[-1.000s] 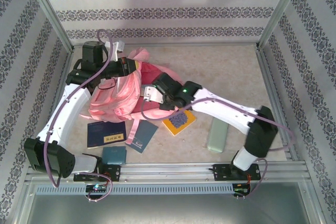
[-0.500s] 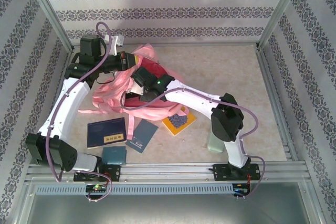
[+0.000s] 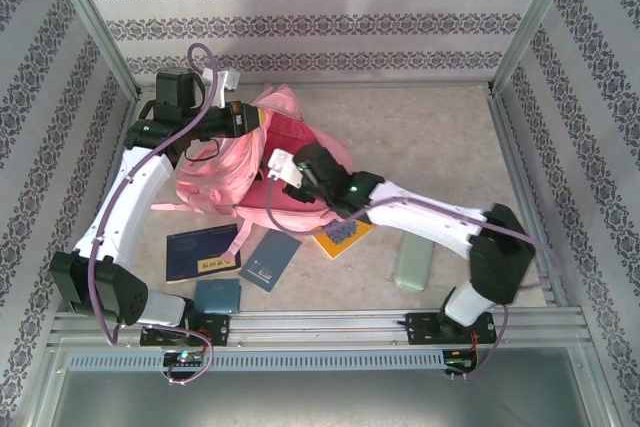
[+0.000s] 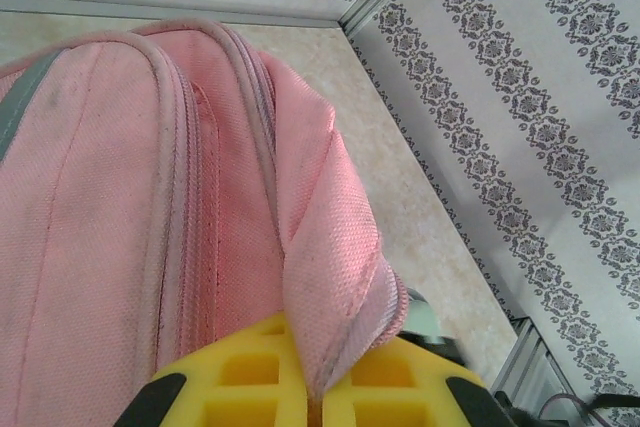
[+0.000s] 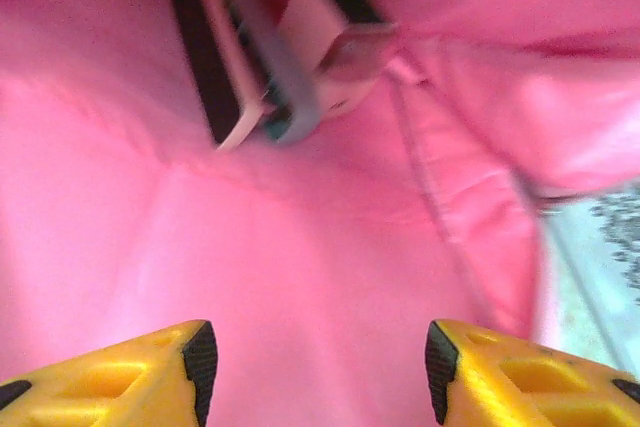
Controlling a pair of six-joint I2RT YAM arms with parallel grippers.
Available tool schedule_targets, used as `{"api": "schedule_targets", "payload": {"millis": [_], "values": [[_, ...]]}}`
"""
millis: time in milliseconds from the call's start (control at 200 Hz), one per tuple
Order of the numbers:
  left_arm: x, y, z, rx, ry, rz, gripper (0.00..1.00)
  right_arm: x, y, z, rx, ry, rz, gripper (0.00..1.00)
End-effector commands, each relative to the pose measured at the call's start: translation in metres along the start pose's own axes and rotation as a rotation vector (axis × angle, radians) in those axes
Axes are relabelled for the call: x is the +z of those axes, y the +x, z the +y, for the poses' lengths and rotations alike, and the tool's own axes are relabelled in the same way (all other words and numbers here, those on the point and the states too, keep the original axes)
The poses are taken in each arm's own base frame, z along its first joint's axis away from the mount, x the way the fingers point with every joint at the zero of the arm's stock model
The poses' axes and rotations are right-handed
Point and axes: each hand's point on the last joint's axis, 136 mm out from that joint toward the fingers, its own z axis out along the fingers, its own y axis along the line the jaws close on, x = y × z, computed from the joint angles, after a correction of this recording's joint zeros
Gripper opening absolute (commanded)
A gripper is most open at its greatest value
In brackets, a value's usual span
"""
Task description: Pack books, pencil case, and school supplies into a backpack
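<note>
Left gripper (image 4: 312, 392): clenched on a fold of the backpack (image 4: 120, 197) at its opening rim, holding the mouth up. I keep this grip firm.
Right gripper (image 5: 318, 352): fingers spread with nothing between them, inside the pink lining.
Backpack position: far-left part of the table (image 3: 430, 137).
Contents seen: a dark book edge (image 5: 203, 57) and what I judge to be the stapler (image 5: 290, 97).
Outstanding: navy book (image 3: 203, 253), small teal book (image 3: 217, 295) and yellow book (image 3: 340, 235) along the near edge; pencil case (image 3: 413, 259) towards the near-right corner.
Method: I back the right arm straight out of the mouth, clear of the lining.
Risk: a snagged fold could pull the rim from the left fingers.
</note>
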Motion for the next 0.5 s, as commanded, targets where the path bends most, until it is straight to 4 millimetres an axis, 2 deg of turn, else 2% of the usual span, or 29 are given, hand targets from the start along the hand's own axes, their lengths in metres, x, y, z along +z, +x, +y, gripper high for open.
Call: {"api": "schedule_targets", "payload": {"millis": [0,120,235,325,430,495], "values": [[-0.011,-0.023,-0.025,0.094,0.062,-0.088,0.00,-0.034,-0.026,-0.045,0.239,0.178,-0.147,0.58],[-0.011,-0.022,-0.021,0.082,0.044,-0.095,0.00,-0.064,-0.010,-0.069,0.380,0.261,-0.069,0.59],[-0.007,-0.024,-0.015,0.057,0.027,-0.105,0.00,-0.081,-0.003,-0.065,0.373,0.206,-0.056,0.57],[-0.005,-0.026,-0.011,0.036,0.024,-0.119,0.00,-0.090,0.008,-0.067,0.492,0.172,-0.068,0.50],[-0.003,-0.027,-0.009,0.007,0.030,-0.143,0.00,-0.097,0.040,-0.082,0.719,0.205,0.007,0.48],[-0.004,-0.028,-0.009,-0.008,0.032,-0.159,0.00,-0.099,0.069,-0.079,0.866,0.175,0.112,0.53]]}}
